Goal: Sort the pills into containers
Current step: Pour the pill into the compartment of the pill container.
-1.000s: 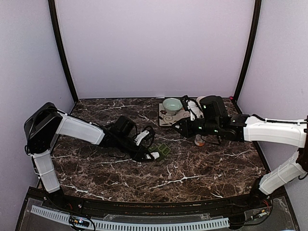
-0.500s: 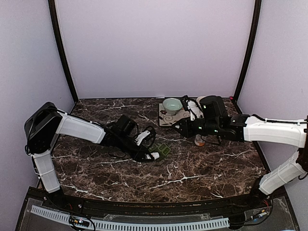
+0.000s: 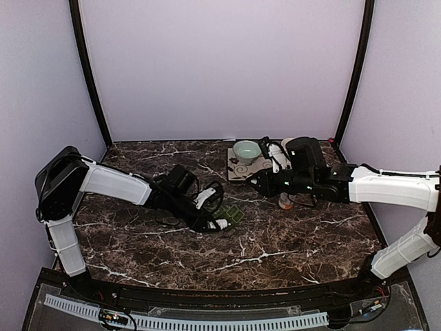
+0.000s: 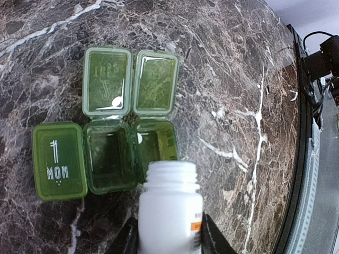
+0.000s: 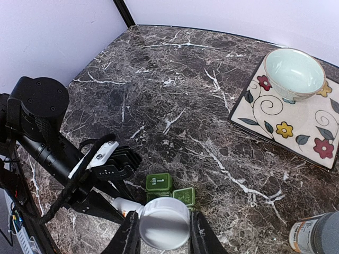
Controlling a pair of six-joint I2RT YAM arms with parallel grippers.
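Left wrist: left gripper (image 4: pixel 169 238) clamped on uncapped white bottle (image 4: pixel 170 203), its mouth at the near edge of the pill organiser (image 4: pixel 108 159) on marble table (image 4: pixel 228 79). Two lids open, MON lid closed. Right wrist: right gripper (image 5: pixel 163 238) clasping round white cap (image 5: pixel 164 222). Beyond, bowl (image 5: pixel 294 71) on floral plate (image 5: pixel 275 119).

Wrist of left arm (image 3: pixel 117 185) has stayed still. The left gripper (image 3: pixel 213 221), clamped on the white bottle (image 4: pixel 169 211), has stayed in place beside the pill organiser (image 4: pixel 106 153).
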